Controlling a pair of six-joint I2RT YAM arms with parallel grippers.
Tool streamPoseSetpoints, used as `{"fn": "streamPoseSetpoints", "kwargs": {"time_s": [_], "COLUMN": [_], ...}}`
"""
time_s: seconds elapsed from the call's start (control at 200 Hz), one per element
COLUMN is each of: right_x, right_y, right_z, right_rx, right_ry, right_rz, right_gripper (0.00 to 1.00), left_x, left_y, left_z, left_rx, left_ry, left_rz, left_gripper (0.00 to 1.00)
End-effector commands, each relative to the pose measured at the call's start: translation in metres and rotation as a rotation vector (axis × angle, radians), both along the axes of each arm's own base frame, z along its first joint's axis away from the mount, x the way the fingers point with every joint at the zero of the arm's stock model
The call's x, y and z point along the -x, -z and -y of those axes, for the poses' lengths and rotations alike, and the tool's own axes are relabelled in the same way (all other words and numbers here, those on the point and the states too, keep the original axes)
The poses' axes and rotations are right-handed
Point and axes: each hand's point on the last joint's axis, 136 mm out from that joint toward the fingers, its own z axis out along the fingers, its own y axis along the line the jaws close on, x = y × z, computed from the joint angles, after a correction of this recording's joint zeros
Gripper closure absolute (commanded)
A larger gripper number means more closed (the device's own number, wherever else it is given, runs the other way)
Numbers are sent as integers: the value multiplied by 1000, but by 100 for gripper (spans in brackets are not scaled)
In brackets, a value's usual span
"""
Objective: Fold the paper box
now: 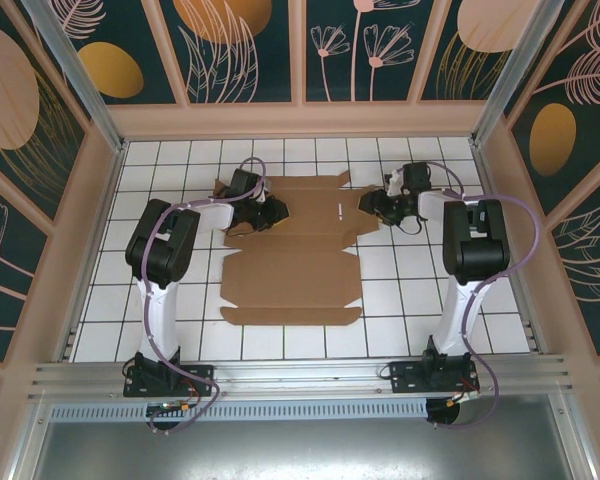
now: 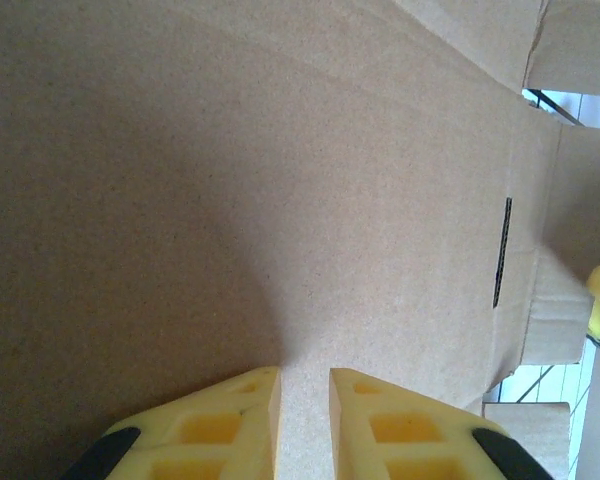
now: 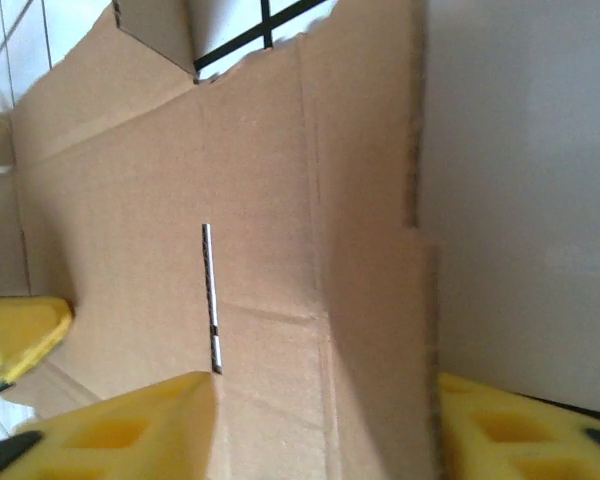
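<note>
No legible text, label, brand, number or sign in any view. The paper box (image 1: 290, 270) is plain brown cardboard on every visible face; its only mark is a thin dark slot (image 2: 501, 250), which is a cut and not a character. The wall panels (image 1: 245, 45) behind and to either side of the paper box carry painted leaves, flowers and round shapes with no lettering.

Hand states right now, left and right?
Left hand: nearly shut at the cardboard; grip cannot be told.
Right hand: open, straddling the cardboard.
</note>
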Motion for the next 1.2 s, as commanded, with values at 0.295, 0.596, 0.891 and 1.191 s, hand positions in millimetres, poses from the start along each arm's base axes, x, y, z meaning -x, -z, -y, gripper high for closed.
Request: {"fn": "streamPoseSetpoints", "kwargs": {"time_s": [0.295,0.596,0.891,1.191], "right_x": [6,13,15,13], "right_y": [-53,-59,-38,7], "right_z": [-22,-74,-119,-131], "right_rx": [50,142,125,103], "right_ry": [-49,-139,-187,-163], "right_rz": [109,97,64,-31], "right_gripper": [75,57,23,22], "left_x": [20,19,19,20], "left_y": [43,40,36,41], "left_z": [-9,-8,-5,-5], "left_rx": [-31,-24,-9,-5], "left_ry": [-6,-2,2,2], "left_rz": [-112,-106,-103,-114], "left_gripper": [80,80,81,81]}}
